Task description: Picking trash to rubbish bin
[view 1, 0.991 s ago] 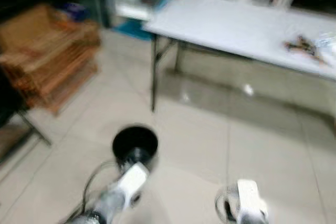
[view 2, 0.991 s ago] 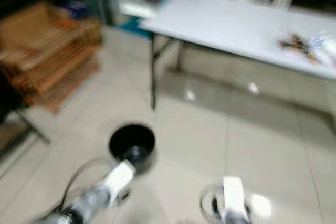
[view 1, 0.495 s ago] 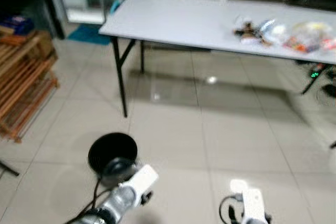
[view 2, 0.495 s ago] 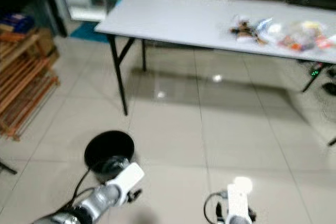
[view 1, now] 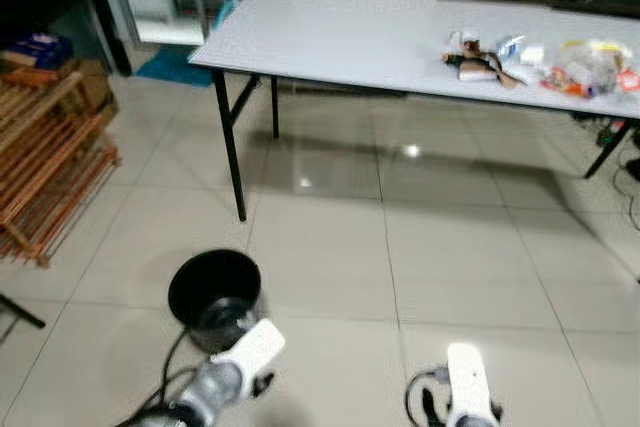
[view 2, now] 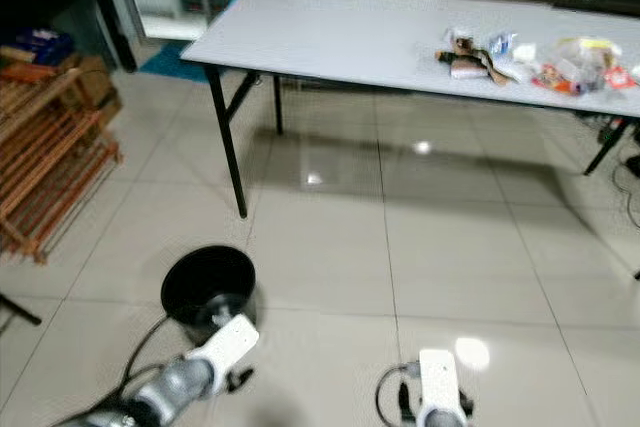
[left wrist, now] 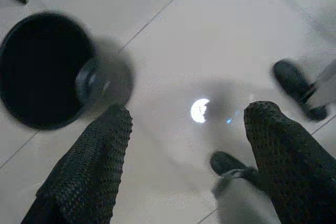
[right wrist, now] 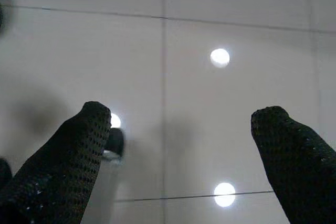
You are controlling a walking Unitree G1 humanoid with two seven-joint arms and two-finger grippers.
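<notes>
Left tool [left wrist: 186, 124] fingers apart over tile, bin [view 1: 214, 291] beside, trash [view 1: 540, 59] on table near edge.

Overhead lamps light the room evenly, leaving round glare spots on the glossy tiled floor [view 1: 320, 277], one under the table [view 1: 350, 42]. The table throws a soft shadow on the tiles below it. The far background is dark. Head views are fairly sharp, slightly soft at the near edge. The bin [left wrist: 39, 69] is blurred in the left wrist view.
</notes>
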